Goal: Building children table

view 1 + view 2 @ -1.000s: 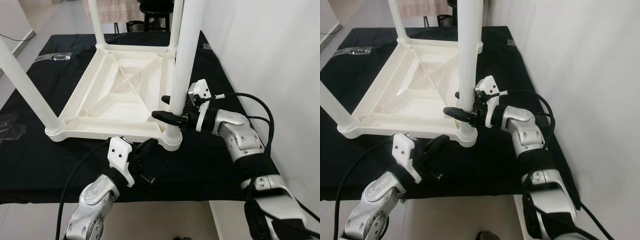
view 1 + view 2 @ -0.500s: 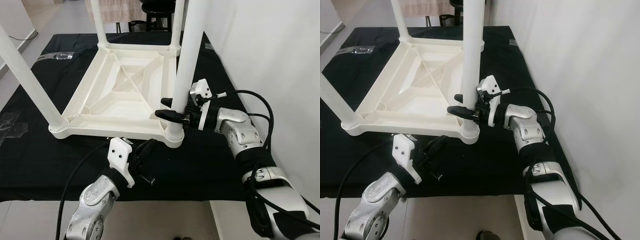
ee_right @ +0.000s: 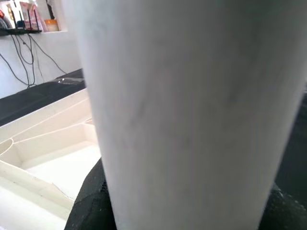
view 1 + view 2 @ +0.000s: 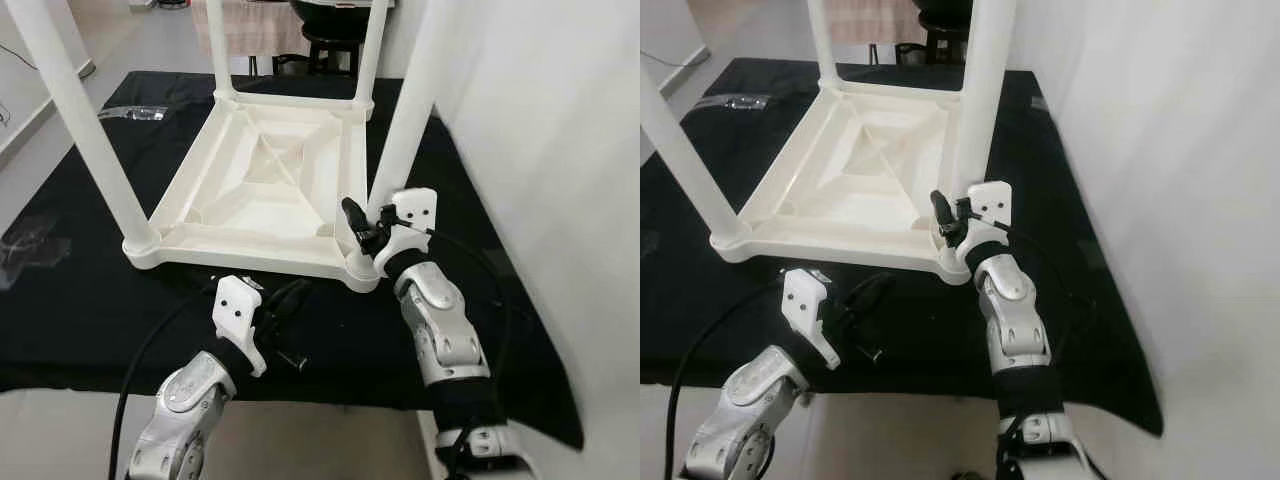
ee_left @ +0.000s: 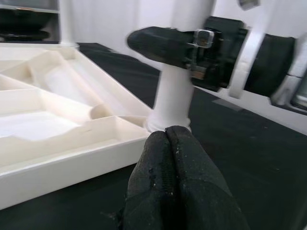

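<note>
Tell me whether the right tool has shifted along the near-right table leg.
Yes. The right tool has dropped lower on the leg, nearer its corner socket, and its arm has swung around toward the robot.

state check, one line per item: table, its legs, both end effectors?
white plastic table top: upside down on the black cloth, ribbed underside facing up.
near-right leg: standing in its corner socket, gripped low down.
other three legs: standing in their corner sockets.
right end effector: closed around the near-right leg.
left end effector: fingers together, empty, in front of the table's near edge.
</note>
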{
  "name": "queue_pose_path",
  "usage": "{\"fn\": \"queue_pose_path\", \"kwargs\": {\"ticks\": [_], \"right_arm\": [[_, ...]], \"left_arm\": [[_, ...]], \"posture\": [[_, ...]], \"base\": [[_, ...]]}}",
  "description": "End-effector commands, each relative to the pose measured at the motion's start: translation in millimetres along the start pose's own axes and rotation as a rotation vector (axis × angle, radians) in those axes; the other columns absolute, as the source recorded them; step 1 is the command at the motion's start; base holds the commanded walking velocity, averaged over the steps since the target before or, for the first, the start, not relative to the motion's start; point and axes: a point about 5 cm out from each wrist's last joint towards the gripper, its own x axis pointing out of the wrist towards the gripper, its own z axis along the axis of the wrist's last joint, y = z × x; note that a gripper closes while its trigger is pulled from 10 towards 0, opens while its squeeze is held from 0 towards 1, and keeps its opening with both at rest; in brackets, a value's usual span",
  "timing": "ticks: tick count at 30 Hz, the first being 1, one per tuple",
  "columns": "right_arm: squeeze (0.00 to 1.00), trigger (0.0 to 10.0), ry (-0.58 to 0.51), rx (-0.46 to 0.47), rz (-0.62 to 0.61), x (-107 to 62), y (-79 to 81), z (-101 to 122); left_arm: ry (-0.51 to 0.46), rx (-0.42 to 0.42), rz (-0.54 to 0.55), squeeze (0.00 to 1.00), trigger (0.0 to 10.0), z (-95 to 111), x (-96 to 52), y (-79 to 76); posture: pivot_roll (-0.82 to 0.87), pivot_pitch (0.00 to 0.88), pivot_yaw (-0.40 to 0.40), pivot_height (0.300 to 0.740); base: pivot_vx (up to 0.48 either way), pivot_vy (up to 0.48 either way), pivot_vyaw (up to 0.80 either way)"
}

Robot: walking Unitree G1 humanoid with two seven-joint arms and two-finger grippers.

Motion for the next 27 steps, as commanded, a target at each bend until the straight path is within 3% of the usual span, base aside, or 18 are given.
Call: {"fn": "queue_pose_path", "kwargs": {"ticks": [1,2,7,8,13,14,16,25,26,27], "right_arm": [[0.88,10.0,0.155,0.063,0.027,-5.4,-1.5,-37],[1.00,10.0,0.127,0.052,0.041,-2.8,-3.7,-31],[0.98,10.0,0.070,0.055,0.139,8.4,-4.3,-13],[0.00,10.0,0.054,0.045,0.217,10.9,-1.2,-6],[0.00,10.0,0.054,0.027,0.352,12.2,3.6,4],[0.00,10.0,0.042,-0.033,0.534,12.4,4.8,19],[0.00,10.0,0.041,-0.061,0.602,12.4,4.2,24],[0.00,10.0,0.103,-0.071,0.746,22.7,-10.6,30],[0.00,0.0,0.111,-0.068,0.753,23.8,-12.7,30],[0.00,0.0,0.111,-0.068,0.753,23.8,-12.7,30]], "left_arm": [[0.024,0.003,0.003,0.00,10.0,-5,-1.4,1.3],[0.023,0.006,0.007,0.00,10.0,-5,-1.3,1.7],[0.022,0.007,0.011,0.00,10.0,-4,-1.4,1.8],[0.022,0.005,0.010,0.00,10.0,-4,-1.2,1.7],[0.023,0.004,0.008,0.00,10.0,-4,-1.0,1.7],[0.023,0.002,0.006,0.00,10.0,-4,-0.7,1.5],[0.023,0.002,0.005,0.00,10.0,-4,-0.5,1.3],[0.021,0.001,0.008,0.00,10.0,-4,0.3,0.7],[0.021,0.001,0.008,0.00,10.0,-4,0.2,0.7],[0.021,0.001,0.008,0.00,10.0,-4,0.2,0.7]], "posture": [[0.02,0.125,-0.037,0.740],[0.02,0.126,-0.035,0.740],[0.02,0.128,-0.034,0.740],[0.02,0.127,-0.030,0.740],[0.02,0.128,-0.030,0.740],[0.02,0.127,-0.030,0.740],[0.02,0.127,-0.030,0.740],[0.03,0.128,-0.037,0.740],[0.04,0.127,-0.038,0.740],[0.04,0.127,-0.038,0.740]], "base": [[0.000,0.000,0.00],[0.000,0.000,0.00],[0.000,0.000,0.00],[0.000,0.000,0.00],[0.000,0.000,0.00],[0.000,0.000,0.00],[0.000,0.000,0.00],[0.000,0.000,0.00],[0.000,0.000,0.00],[0.000,0.000,0.00]]}}
